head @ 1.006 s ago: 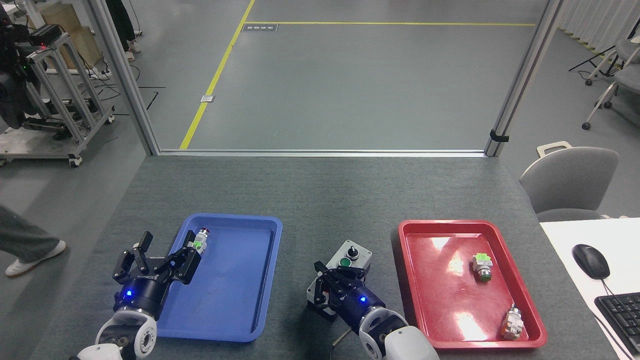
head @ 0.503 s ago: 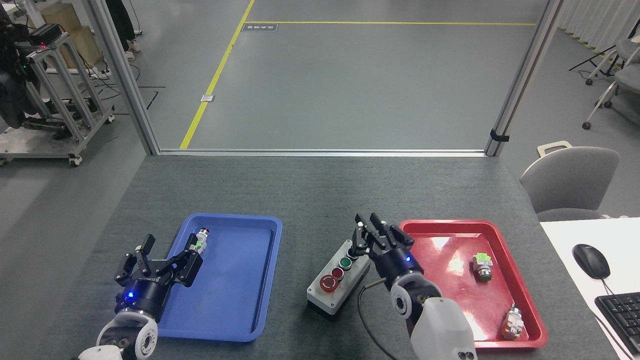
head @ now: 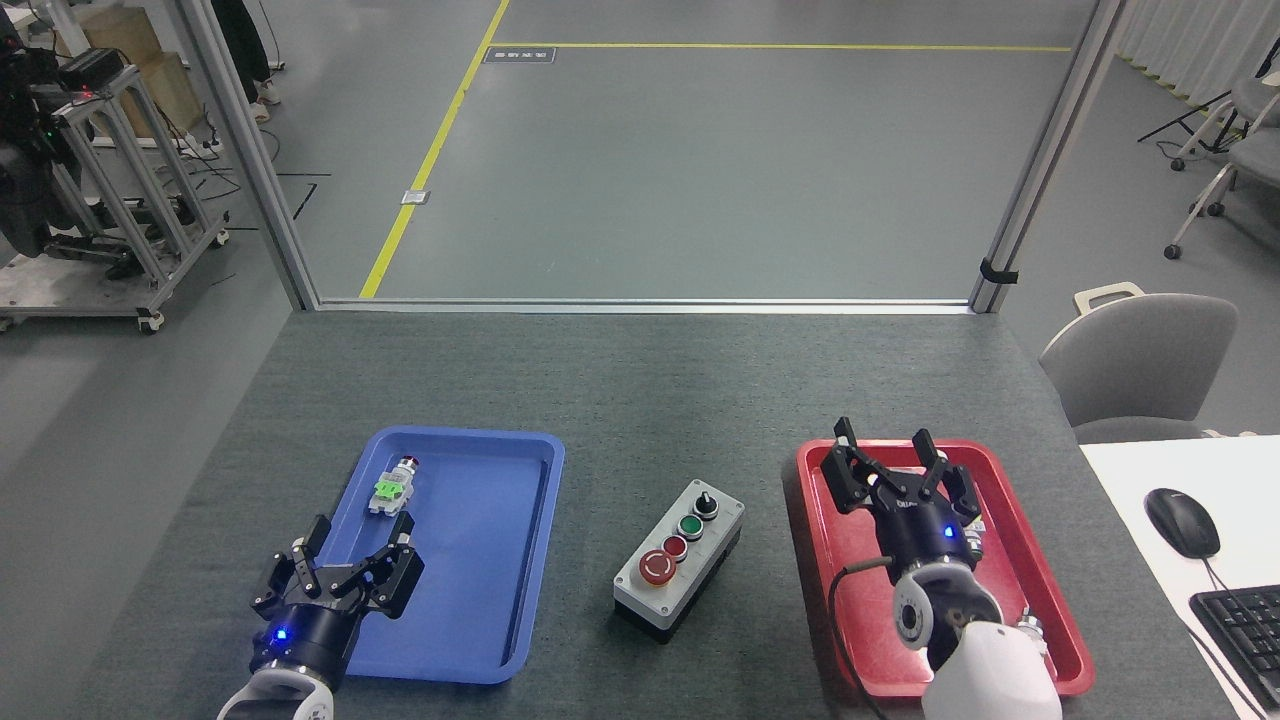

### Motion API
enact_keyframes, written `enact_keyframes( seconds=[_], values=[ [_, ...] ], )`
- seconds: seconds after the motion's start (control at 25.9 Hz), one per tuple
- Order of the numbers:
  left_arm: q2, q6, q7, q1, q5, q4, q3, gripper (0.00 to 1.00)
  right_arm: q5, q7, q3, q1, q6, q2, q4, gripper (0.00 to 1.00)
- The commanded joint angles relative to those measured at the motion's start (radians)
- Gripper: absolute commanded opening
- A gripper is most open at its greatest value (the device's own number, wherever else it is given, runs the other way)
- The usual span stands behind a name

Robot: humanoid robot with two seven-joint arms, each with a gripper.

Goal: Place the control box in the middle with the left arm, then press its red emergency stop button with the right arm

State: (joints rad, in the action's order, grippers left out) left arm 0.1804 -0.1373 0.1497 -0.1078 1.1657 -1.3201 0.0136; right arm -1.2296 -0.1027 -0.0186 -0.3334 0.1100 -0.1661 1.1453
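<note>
Head view: control box (head: 680, 557) on bare tabletop (head: 620, 400) between blue tray (head: 455, 560) and red tray (head: 1040, 600), untouched. Left gripper (head: 345, 560) open over blue tray. Right gripper (head: 893, 462) open over red tray.

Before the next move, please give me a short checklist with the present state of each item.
1. Grey control box with black base stands on the dark grey felt tabletop, between the blue plastic tray and the red plastic tray: ok.
2. Round red emergency stop button uncovered: ok.
3. Button pressed in: cannot tell.
4. Black clawed left gripper open, empty, clear of box: ok.
5. Black clawed right gripper open, over the red tray, clear of box: ok.
</note>
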Motion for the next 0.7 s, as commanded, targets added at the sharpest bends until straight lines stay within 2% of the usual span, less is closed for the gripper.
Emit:
enact_keyframes(
  seconds=[0.0, 0.19, 0.58, 0.66],
  values=[
    [-0.007, 0.001, 0.007, 0.002, -0.003, 0.001, -0.003, 0.99, -0.05, -0.014, -0.017, 0.088, -0.007, 0.002, 0.085, 1.0],
    [-0.007, 0.001, 0.002, 0.002, -0.008, 0.001, -0.003, 0.99, -0.073, -0.011, -0.024, 0.097, -0.012, 0.002, 0.087, 1.0],
    [-0.007, 0.001, 0.004, 0.002, -0.008, 0.002, -0.004, 0.99, -0.079, -0.014, -0.026, 0.119, -0.03, 0.002, 0.082, 1.0],
    [-0.007, 0.001, 0.004, 0.002, -0.008, 0.002, -0.004, 0.99, -0.079, -0.014, -0.024, 0.145, -0.03, 0.002, 0.088, 1.0]
  ],
)
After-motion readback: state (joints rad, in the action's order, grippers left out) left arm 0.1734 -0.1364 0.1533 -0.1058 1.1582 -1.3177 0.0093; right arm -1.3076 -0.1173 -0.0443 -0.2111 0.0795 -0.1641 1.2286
